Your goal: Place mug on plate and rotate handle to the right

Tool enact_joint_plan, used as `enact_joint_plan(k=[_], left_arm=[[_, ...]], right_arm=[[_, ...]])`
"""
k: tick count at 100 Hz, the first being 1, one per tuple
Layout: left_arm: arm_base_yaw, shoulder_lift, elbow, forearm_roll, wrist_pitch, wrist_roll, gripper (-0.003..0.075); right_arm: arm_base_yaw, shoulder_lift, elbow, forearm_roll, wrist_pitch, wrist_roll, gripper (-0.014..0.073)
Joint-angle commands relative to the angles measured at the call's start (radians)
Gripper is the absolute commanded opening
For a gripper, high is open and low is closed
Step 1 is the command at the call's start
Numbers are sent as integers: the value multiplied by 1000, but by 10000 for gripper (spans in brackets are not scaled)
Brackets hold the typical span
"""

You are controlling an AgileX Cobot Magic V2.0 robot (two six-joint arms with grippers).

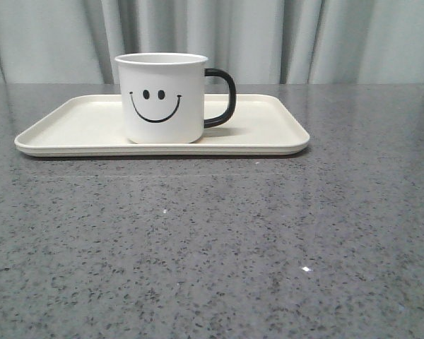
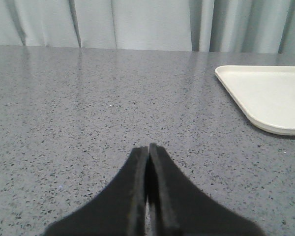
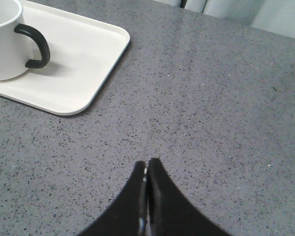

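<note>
The white mug (image 1: 162,99) with a black smiley face stands upright on the cream plate (image 1: 268,127), left of the plate's middle. Its black handle (image 1: 222,97) points to the right. The mug (image 3: 5,44), its handle (image 3: 37,45) and the plate (image 3: 88,64) also show in the right wrist view. My right gripper (image 3: 147,164) is shut and empty over bare table, away from the plate's corner. My left gripper (image 2: 147,147) is shut and empty over bare table, apart from the plate's end (image 2: 265,98). Neither gripper shows in the front view.
The grey speckled table (image 1: 212,240) spreads out around the plate. Pale curtains (image 1: 304,35) hang behind the table's far edge.
</note>
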Motion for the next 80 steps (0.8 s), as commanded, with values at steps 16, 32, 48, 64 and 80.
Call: enact_joint_plan(k=[16,32,48,64,80], left_arm=[[1,-29,11,0,-87,-6,-20],[1,-29,11,0,-87,-6,-20],[1,-29,11,0,-87,-6,-20],[1,-29,11,0,-87,-6,-20],[1,-29,11,0,-87,-6,-20]], right_arm=[[-5,0,-26,3,-65,-3,-64],[-5,0,-26,3,-65,-3,-64],[-5,0,-26,3,-65,-3,-64],[-5,-12,-25,-21,-74,-2,-64],[-5,-71,22,-134,-156,99,-64]])
